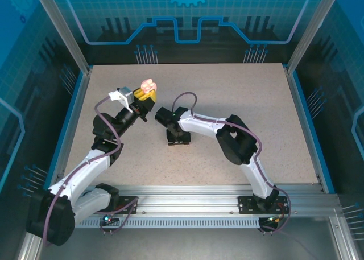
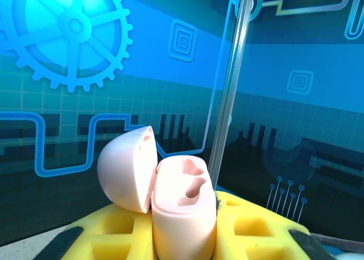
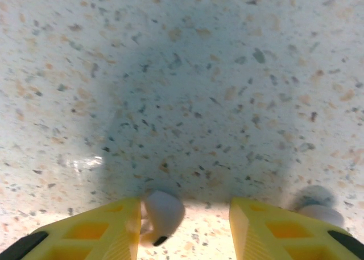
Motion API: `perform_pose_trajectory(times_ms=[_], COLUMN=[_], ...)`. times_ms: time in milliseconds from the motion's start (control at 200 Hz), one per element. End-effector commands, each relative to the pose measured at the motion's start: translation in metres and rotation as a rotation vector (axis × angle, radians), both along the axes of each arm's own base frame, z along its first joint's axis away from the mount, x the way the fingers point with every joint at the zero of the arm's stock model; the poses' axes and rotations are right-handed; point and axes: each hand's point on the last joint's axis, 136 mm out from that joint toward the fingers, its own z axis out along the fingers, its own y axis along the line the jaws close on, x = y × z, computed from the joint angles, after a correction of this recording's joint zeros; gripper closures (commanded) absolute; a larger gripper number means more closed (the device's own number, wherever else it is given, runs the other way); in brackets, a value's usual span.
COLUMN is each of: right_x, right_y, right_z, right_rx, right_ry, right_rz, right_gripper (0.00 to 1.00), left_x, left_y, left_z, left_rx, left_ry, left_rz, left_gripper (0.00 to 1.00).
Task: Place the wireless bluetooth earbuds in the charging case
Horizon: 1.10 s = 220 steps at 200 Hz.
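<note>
My left gripper (image 1: 145, 96) is raised over the back left of the table and is shut on the pale pink charging case (image 2: 183, 211). The case stands upright between the yellow fingers (image 2: 114, 234), its lid (image 2: 126, 169) swung open to the left and its two moulded sockets bare. My right gripper (image 3: 185, 228) points straight down at the tabletop with its jaws open. A pale earbud (image 3: 164, 213) lies on the table against the inner side of its left finger (image 3: 114, 226). A second pale earbud (image 3: 318, 206) lies just outside the right finger (image 3: 267, 226).
The speckled beige table (image 1: 239, 89) is walled by blue panels and aluminium posts (image 1: 62, 32). In the top view the right arm (image 1: 227, 136) bends low across the table's middle, with its gripper (image 1: 178, 138) close to the left arm's wrist.
</note>
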Motion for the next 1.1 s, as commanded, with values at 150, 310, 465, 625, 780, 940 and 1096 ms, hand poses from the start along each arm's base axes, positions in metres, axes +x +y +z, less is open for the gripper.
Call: perform_pose_trajectory(times_ms=[150, 310, 465, 625, 780, 940, 1096], right_x=[-0.012, -0.011, -0.009, -0.004, -0.002, -0.001, 0.0], right_y=[-0.017, -0.014, -0.004, 0.003, 0.003, 0.005, 0.003], right_z=[0.007, 0.012, 0.02, 0.022, 0.018, 0.015, 0.01], right_rx=[-0.068, -0.055, -0.003, 0.023, 0.031, 0.052, 0.052], right_ry=[0.006, 0.0, -0.01, -0.012, 0.0, 0.011, 0.021], right_rz=[0.025, 0.02, -0.005, -0.034, -0.089, -0.166, -0.242], right_gripper=[0.57, 0.57, 0.54, 0.54, 0.57, 0.61, 0.66], left_x=[-0.003, -0.003, -0.003, -0.004, -0.004, -0.005, -0.004], left_y=[0.001, 0.001, 0.001, 0.002, 0.002, 0.003, 0.003], left_z=[0.009, 0.009, 0.009, 0.01, 0.01, 0.011, 0.011], left_rx=[-0.025, -0.026, -0.024, -0.027, -0.027, -0.026, -0.028], left_ry=[-0.035, -0.037, -0.038, -0.041, -0.043, -0.049, -0.053], left_rz=[0.001, 0.001, 0.003, 0.004, 0.006, 0.01, 0.012], left_gripper=[1.0, 1.0, 1.0, 1.0, 1.0, 1.0, 1.0])
